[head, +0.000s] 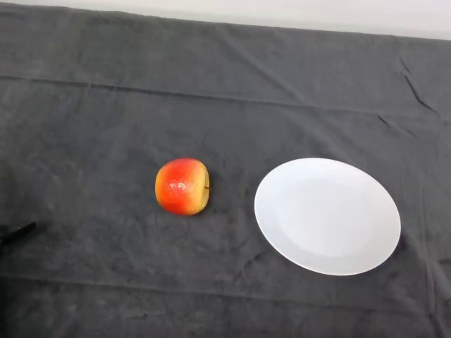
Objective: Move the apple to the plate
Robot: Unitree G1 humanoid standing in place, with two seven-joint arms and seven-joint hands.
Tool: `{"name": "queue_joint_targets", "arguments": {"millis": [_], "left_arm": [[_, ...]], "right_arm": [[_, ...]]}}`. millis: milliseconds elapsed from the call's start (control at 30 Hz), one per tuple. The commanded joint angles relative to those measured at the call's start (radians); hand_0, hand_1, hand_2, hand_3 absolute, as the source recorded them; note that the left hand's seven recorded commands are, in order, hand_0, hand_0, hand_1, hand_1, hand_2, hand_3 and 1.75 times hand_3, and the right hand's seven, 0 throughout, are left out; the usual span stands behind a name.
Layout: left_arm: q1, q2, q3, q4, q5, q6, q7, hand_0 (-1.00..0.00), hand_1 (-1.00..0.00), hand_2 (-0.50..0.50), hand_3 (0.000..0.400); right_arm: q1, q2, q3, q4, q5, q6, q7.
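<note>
the near edge of the table [211,310] shows only dark cloth [106,105], creased in long shallow folds that run across it from side to side. at the left edge, low down, a thin black tip [20,232] pokes in just above the cloth; it looks like part of the robot's left hand, but so little of it shows that i cannot tell whether the hand is spread or curled, and it has hold of nothing that can be seen.

the apple [182,186] sits on the cloth a little left of the table's middle, red over the top and left side, yellow-green along its right and lower rim, with a small bright highlight on the skin. it lies well apart from the black tip at the left edge.

the white plate [328,215] lies flat to the right of the apple, nearer the right edge of the table, round and plain, with nothing on it. a strip of bare cloth separates the two, so the apple is near the plate but not touching it.

beyond the far edge of the table a pale band of wall or floor [282,10] runs along the top.
</note>
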Motion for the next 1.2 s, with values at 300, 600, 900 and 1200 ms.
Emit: {"name": "queue_joint_targets", "arguments": {"millis": [300, 600, 900, 1200], "left_arm": [[0.029, 0.024, -0.037, -0.239, 0.089, 0.022, 0.055, 0.00, 0.00, 0.00, 0.000], [0.091, 0.009, -0.087, -0.492, 0.172, 0.128, 0.091, 0.00, 0.00, 0.00, 0.000], [0.122, -0.035, -0.158, -0.669, 0.252, 0.240, 0.089, 0.00, 0.00, 0.00, 0.000], [0.099, -0.073, -0.222, -0.692, 0.301, 0.298, 0.054, 0.00, 0.00, 0.00, 0.000]], "right_arm": [[0.131, 0.090, -0.0033, 0.055, 0.0217, 0.037, -0.0030], [0.132, 0.090, -0.0018, 0.053, 0.0234, 0.039, -0.0026], [0.132, 0.091, 0.0005, 0.050, 0.0259, 0.041, -0.0022], [0.132, 0.092, 0.0028, 0.048, 0.0286, 0.042, -0.0017]]}}
